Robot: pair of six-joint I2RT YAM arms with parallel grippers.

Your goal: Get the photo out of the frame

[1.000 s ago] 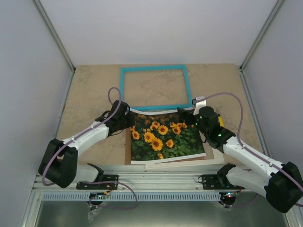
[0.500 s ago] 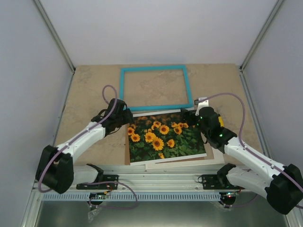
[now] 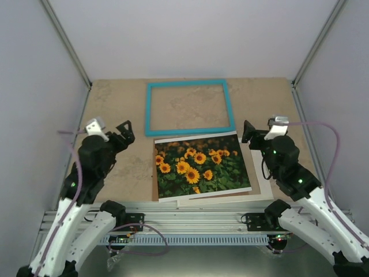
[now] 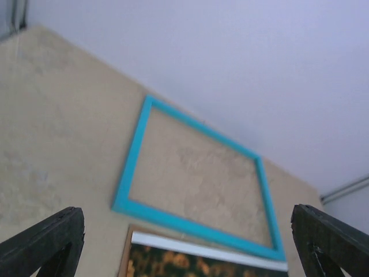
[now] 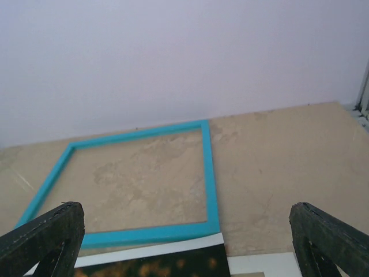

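The turquoise frame (image 3: 189, 108) lies flat and empty at the back middle of the table, also seen in the wrist views (image 4: 196, 184) (image 5: 138, 190). In front of it the sunflower photo (image 3: 200, 166) lies flat on a brown backing board (image 3: 154, 184) and a white mat sheet (image 3: 260, 184). My left gripper (image 3: 121, 134) is raised to the left of the photo, open and holding nothing. Right of the photo's far corner my right gripper (image 3: 249, 134) is also open and empty. Both sets of fingertips (image 4: 46, 242) (image 5: 331, 239) stand wide apart in the wrist views.
White walls close in the table at the back and both sides (image 3: 190, 34). An aluminium rail (image 3: 190, 216) with the arm bases runs along the near edge.
My left gripper has opened, let go of the photo's left edge and pulled back to the left and up. The right gripper has drawn back to the right. The photo has settled flat.
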